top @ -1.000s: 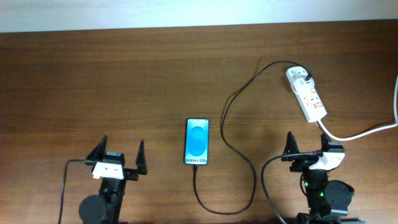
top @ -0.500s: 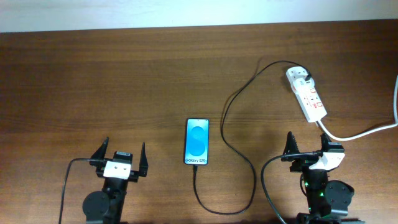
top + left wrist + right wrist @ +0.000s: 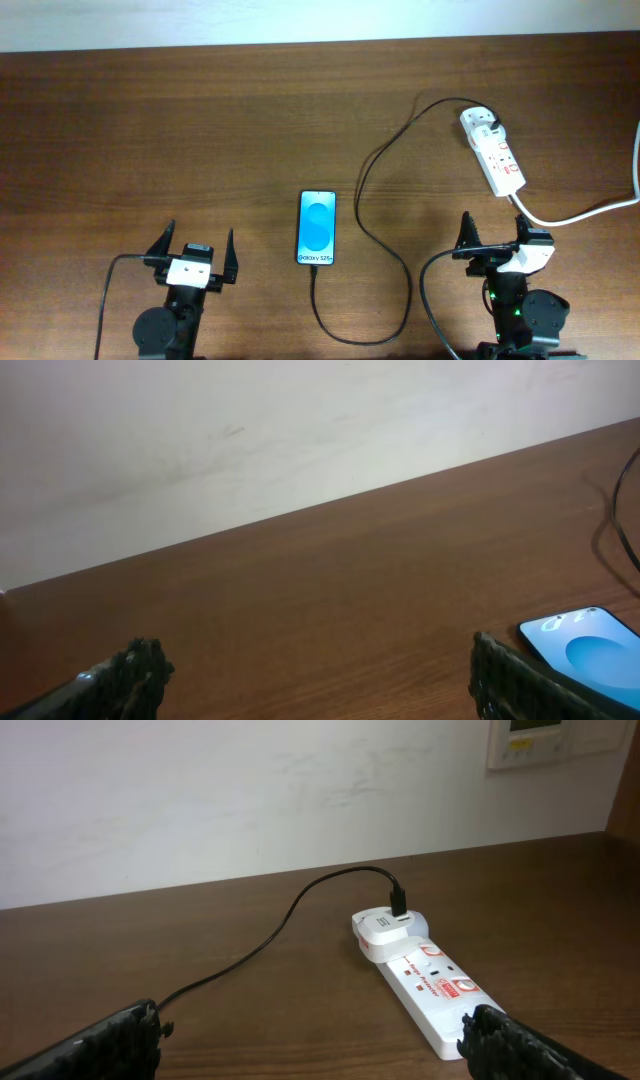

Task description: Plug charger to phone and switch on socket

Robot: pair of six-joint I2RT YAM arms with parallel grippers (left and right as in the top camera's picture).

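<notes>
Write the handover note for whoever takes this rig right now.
Left gripper: open, empty, left of the phone.
Right gripper: open, empty, just short of the socket.
Phone: lying flat, screen lit.
Charger: runs from the phone's near end to the white adapter in the socket's far end. It looks plugged in at both ends, but the phone end is too small to confirm.
Left to do: check the socket switch, whose state is unreadable here, and press it if it is off.

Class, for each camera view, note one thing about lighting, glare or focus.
Overhead: even light, no harsh shadows, phone screen glowing. Left wrist: left gripper's fingers dark and blurred. Right wrist: socket sharp, right gripper's fingers blurred.
</notes>
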